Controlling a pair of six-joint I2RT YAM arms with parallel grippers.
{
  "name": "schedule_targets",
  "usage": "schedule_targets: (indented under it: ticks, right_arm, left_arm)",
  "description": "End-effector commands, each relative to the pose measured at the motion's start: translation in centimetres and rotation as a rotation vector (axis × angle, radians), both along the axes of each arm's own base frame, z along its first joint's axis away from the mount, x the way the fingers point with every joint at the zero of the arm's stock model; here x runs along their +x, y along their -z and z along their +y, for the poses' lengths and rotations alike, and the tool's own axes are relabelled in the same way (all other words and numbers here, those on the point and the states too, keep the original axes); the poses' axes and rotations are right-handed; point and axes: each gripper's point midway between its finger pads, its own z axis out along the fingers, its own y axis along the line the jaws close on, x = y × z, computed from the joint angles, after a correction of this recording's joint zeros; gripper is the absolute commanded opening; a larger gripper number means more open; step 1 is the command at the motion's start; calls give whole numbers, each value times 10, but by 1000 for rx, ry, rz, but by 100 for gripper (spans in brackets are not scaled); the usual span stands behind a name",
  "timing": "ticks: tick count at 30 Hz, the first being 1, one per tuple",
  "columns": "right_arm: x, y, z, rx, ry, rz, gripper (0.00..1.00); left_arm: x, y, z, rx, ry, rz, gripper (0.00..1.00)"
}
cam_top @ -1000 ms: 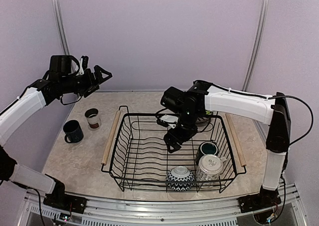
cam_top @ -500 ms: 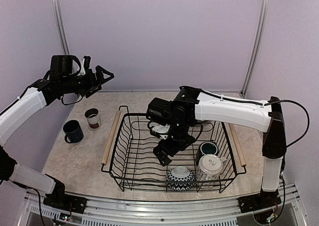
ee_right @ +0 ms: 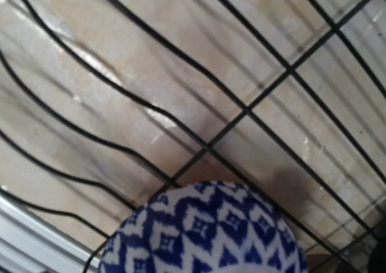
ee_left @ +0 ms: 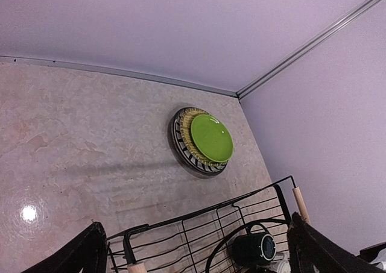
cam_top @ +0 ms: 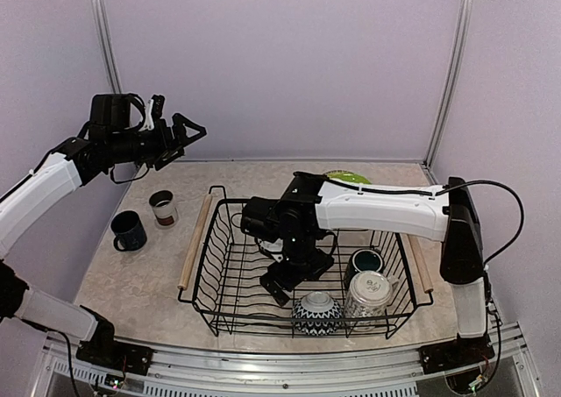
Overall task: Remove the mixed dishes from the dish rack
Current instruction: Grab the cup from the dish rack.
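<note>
The dish rack (cam_top: 207, 255) holds a blue-white patterned bowl (cam_top: 316, 313), a white patterned cup (cam_top: 369, 294) and a teal mug (cam_top: 365, 261) along its near right side. My right gripper (cam_top: 280, 285) hangs inside the rack just left of and above the bowl (ee_right: 205, 237). No fingers meet in the right wrist view, so its jaws stand open and empty. High at the far left, my left gripper (cam_top: 181, 133) is open and holds nothing. A lime-green plate (ee_left: 211, 138) tops a stack with a woven yellow and a striped plate (ee_left: 178, 145) behind the rack (ee_left: 199, 217).
A dark blue mug (cam_top: 129, 231) and a cup with a brown inside (cam_top: 163, 209) stand on the table left of the rack. Wooden rod handles (cam_top: 194, 241) run along the rack's short sides. The right arm hides most of the plate stack (cam_top: 347, 177) from above.
My right arm has swung left and toward the near side inside the rack, ending beside the bowl. The left gripper has drifted slightly right.
</note>
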Motion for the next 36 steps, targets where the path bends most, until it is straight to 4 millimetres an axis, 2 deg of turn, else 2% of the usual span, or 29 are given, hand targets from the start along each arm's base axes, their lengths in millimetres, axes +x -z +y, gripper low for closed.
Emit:
schedule_targets:
  ticks: [1, 10, 14, 19, 25, 30, 36]
  right_arm:
    - [-9, 15, -14, -104, -11, 11, 100]
    - [-11, 26, -33, -127, -27, 13, 100]
    - [-8, 27, -43, -133, -36, 18, 95]
    - [5, 22, -46, -87, -6, 14, 87]
    - [24, 10, -60, -117, 12, -44, 88]
    - [40, -5, -62, -105, 29, -100, 88]
    - [27, -20, -46, 23, 10, -38, 87]
  left_arm:
    - [-7, -16, -3, -3, 19, -34, 99]
    - [-5, -11, -4, 5, 18, -23, 99]
    - [-3, -8, -4, 10, 16, -17, 99]
    - [0, -4, -4, 18, 11, -10, 99]
    - [0, -2, -5, 19, 16, -2, 99]
    - [2, 1, -5, 24, 15, 5, 99]
    - [3, 1, -6, 23, 17, 6, 99]
